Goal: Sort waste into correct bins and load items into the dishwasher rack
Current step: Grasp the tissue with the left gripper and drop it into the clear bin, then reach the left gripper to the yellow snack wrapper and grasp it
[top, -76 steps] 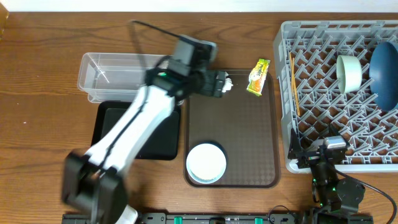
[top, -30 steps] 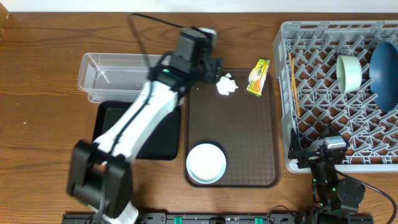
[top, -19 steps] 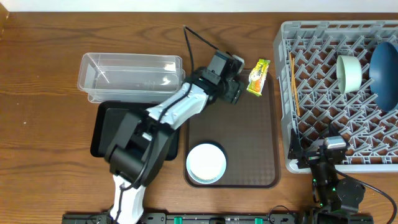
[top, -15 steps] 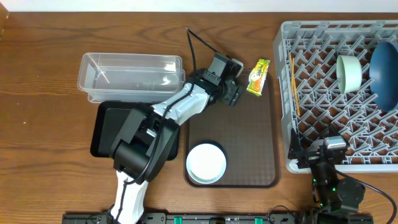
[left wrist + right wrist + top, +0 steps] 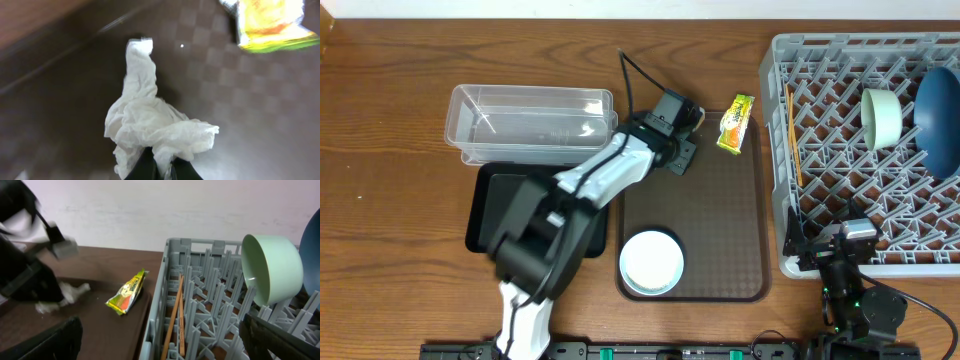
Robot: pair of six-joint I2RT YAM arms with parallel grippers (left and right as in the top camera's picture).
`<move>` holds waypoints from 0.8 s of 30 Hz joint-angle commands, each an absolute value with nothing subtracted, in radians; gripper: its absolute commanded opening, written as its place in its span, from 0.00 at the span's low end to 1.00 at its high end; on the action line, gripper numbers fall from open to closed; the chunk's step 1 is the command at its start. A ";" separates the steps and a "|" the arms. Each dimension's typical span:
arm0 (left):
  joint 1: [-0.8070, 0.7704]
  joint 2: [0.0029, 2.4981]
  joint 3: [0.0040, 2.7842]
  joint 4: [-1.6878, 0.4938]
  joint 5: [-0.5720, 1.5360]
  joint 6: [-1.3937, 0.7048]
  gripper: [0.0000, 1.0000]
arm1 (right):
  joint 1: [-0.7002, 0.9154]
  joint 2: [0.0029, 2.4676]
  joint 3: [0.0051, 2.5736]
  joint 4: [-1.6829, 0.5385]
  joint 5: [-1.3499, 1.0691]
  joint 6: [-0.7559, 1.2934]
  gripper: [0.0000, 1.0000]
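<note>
In the left wrist view my left gripper (image 5: 159,167) is shut on the crumpled white tissue (image 5: 150,125), which bunches up above the dark fingertips over the brown tray. Overhead, that gripper (image 5: 682,150) sits at the tray's far left corner, just left of the yellow-green snack wrapper (image 5: 736,123). The white bowl (image 5: 651,262) stands on the tray's near end. The grey rack (image 5: 775,150) holds the chopsticks (image 5: 793,140), the pale-green bowl (image 5: 882,116) and the dark-blue dish (image 5: 940,120). My right gripper (image 5: 165,347) is open by the rack's near edge, holding nothing.
The clear tub (image 5: 530,120) stands at the far left, with the black tray (image 5: 490,200) just in front of it. The brown serving tray (image 5: 720,220) lies between these bins and the rack. My left arm stretches diagonally across the black tray.
The tissue lay loose on the brown tray. My left gripper swung right over it and shut on it. The right arm has not moved.
</note>
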State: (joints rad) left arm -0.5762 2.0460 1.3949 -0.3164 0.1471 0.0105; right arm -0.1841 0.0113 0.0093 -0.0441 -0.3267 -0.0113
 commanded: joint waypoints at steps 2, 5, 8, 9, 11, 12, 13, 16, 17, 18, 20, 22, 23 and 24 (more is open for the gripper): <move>-0.570 1.747 1.401 -0.419 0.075 -0.028 0.06 | -0.189 0.006 0.005 -0.044 -0.337 -0.013 0.99; -0.558 1.636 1.401 -0.519 -0.075 -0.032 0.06 | -0.189 0.006 0.005 -0.044 -0.338 -0.013 0.99; -0.524 1.591 1.401 -0.616 -0.209 -0.067 0.06 | -0.189 0.006 0.005 -0.044 -0.338 -0.013 0.99; -0.506 1.590 1.401 -0.646 -0.232 -0.092 0.06 | -0.189 0.006 0.005 -0.044 -0.337 -0.013 0.99; -0.464 1.602 1.390 -0.681 -0.233 -0.139 0.06 | -0.189 0.006 0.005 -0.044 -0.337 -0.013 0.99; -0.445 1.613 1.379 -0.680 -0.233 -0.158 0.06 | -0.189 0.006 0.005 -0.044 -0.338 -0.013 0.99; -0.425 1.627 1.369 -0.674 -0.233 -0.171 0.06 | -0.189 0.006 0.005 -0.044 -0.337 -0.013 0.99; -0.375 1.675 1.363 -0.653 -0.230 -0.197 0.10 | -0.189 0.006 0.005 -0.044 -0.337 -0.013 0.99; -0.363 1.688 1.364 -0.641 -0.222 -0.197 0.17 | -0.189 0.006 0.005 -0.044 -0.338 -0.013 0.99; -0.355 1.695 1.364 -0.627 -0.210 -0.197 0.24 | -0.189 0.006 0.005 -0.044 -0.338 -0.013 0.99; -0.352 1.692 1.364 -0.602 -0.160 -0.197 0.44 | -0.189 0.006 0.005 -0.044 -0.338 -0.013 0.99; -0.354 1.680 1.369 -0.588 -0.080 -0.196 0.61 | -0.189 0.006 0.005 -0.044 -0.338 -0.013 0.99; -0.357 1.671 1.374 -0.575 -0.031 -0.196 0.62 | -0.189 0.006 0.005 -0.044 -0.338 -0.013 0.99; -0.359 1.665 1.377 -0.560 0.005 -0.192 0.62 | -0.189 0.006 0.005 -0.044 -0.338 -0.013 0.99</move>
